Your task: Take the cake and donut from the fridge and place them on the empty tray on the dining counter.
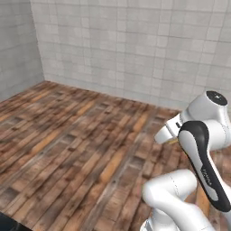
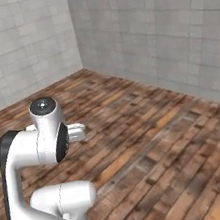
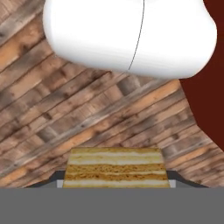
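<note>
The cake [image 3: 116, 168], a tan block with pale cream layers, sits between my two dark fingertips at the bottom of the hand view. My gripper [image 3: 116, 183] is shut on it, one tip [image 3: 56, 178] against each side. It hangs above a wooden plank floor. In the base views the arm is folded close to the base, and the white hand [image 1: 169, 131] juts sideways from the wrist. The donut, fridge, tray and dining counter are out of view.
Brown plank floor [image 1: 81, 144] stretches ahead to grey tiled walls [image 1: 135, 45] that meet in a corner [image 2: 74, 31]. A dark red panel [image 3: 210, 87] stands at the right edge of the hand view.
</note>
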